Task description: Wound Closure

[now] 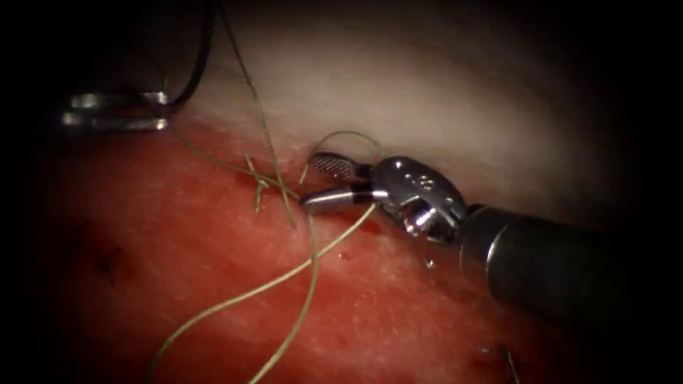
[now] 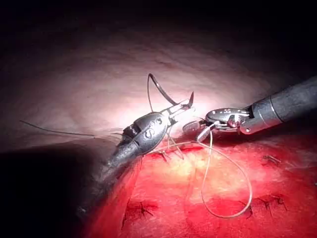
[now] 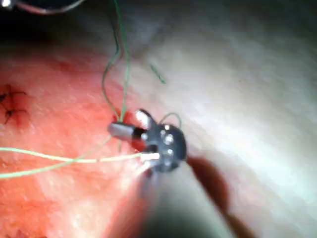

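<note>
Spread apart and empty, the right arm's steel tool hovers at the cut beside a knot of pale green thread. Clamped jaws on the left arm's tool hold the dark curved needle near its tip, clear of the red pork tissue. Several dark stitches sit elsewhere on the red tissue; how much of the cut remains is unclear.
</note>
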`<state>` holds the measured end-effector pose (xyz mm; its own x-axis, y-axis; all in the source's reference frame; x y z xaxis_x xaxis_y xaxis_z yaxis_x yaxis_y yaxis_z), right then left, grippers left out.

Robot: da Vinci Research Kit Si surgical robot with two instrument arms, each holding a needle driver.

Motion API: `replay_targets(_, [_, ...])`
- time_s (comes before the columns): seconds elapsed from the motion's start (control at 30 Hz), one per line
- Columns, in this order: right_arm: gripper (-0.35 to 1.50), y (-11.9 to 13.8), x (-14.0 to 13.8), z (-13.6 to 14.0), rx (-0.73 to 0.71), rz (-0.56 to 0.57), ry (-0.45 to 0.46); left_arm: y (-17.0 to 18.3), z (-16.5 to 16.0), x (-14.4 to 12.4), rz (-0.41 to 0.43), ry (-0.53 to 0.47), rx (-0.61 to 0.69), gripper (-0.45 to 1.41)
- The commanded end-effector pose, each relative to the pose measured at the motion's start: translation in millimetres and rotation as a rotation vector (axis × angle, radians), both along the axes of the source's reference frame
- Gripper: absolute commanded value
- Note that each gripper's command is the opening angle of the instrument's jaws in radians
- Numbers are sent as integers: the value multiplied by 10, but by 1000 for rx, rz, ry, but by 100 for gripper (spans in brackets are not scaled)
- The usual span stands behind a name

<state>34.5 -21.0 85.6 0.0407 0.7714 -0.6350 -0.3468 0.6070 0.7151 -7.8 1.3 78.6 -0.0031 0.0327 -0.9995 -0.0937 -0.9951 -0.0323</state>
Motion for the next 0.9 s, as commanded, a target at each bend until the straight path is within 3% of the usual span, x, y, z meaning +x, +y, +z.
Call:
replay_targets(0.03, [88, 1, 7, 5, 0, -5, -2, 0, 8, -6, -2, -4, -2, -45])
replay_targets(0.63, [88, -24, 16, 33, 19, -151, -71, -10, 25, -22, 54, 11, 1, -45])
replay_targets(0.9, [88, -25, -9, 38, 30, -215, -74, -9, 34, -20, 65, 11, 3, -45])
